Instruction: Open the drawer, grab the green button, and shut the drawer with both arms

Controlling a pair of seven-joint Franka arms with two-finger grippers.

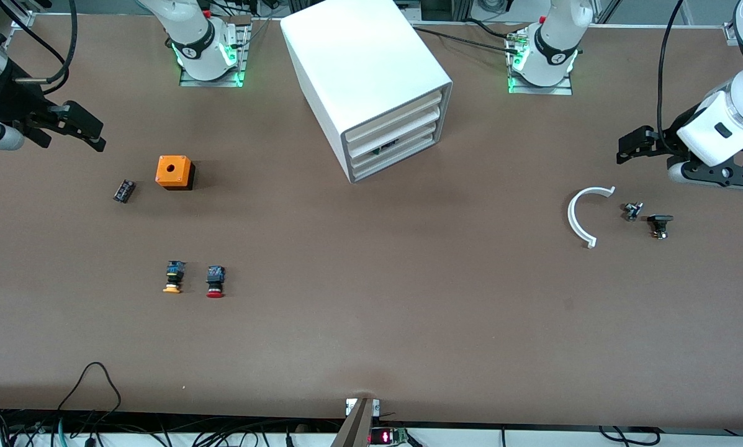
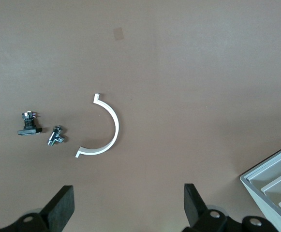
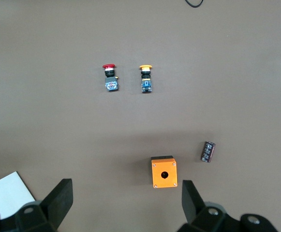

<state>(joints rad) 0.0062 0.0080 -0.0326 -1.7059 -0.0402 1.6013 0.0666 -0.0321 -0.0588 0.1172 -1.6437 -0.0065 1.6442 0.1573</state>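
Brown table (image 1: 371,323) carries cabinet (image 1: 359,68), buttons, box, bracket, perhaps screws.

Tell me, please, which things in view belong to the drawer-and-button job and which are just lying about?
For the job:
- drawer in the cabinet, shut
- left gripper, open over the table
- right gripper, open over the table
- green button: not visible

Lying about:
- orange box
- yellow-capped button
- red-capped button
- white curved strip

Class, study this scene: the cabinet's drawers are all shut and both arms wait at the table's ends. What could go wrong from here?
1. Three alike drawers stack closely; the jaws might pull the wrong one.
2. The cabinet stands loose and angled; pulling could drag it.
3. The yellow button and red button lie out; either could be taken by mistake.
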